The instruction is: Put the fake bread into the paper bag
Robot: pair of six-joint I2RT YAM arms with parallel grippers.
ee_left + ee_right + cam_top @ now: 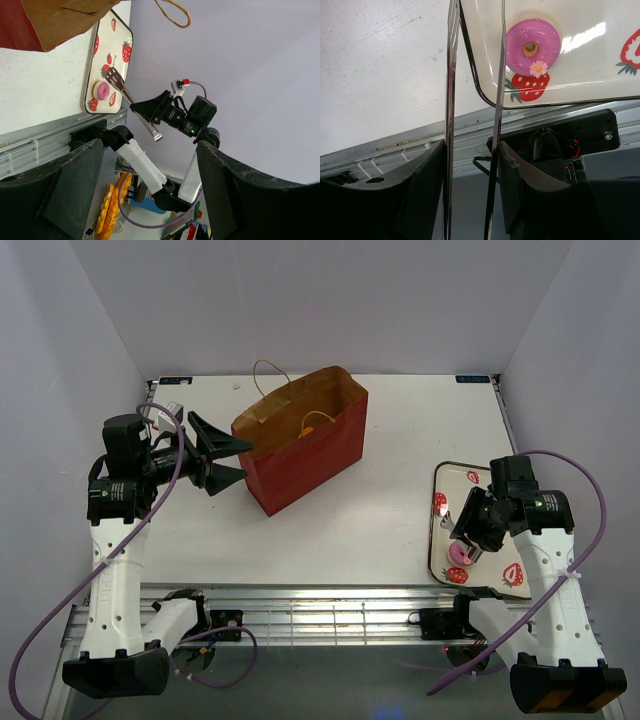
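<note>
The table [400, 420] carries one paper bag [300, 445] toward eleven o'clock, with one orange croissant [309, 429] partly showing in its mouth. One strawberry-print tray [452, 480] lies at four o'clock and holds one pink doughnut [459, 554]. There is one set of silver tongs [135, 102], and there are two pincers: the left pincer [245, 460] at nine o'clock and the right pincer [468, 542] at four o'clock.

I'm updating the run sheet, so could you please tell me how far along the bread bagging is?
Done: an orange pastry lies inside the paper bag; how many pieces are in there I cannot tell. In hand: the right end effector grips the tongs beside the pink doughnut. Left: moving that doughnut off the tray into the bag. The left end effector stands open at the bag's mouth.
</note>
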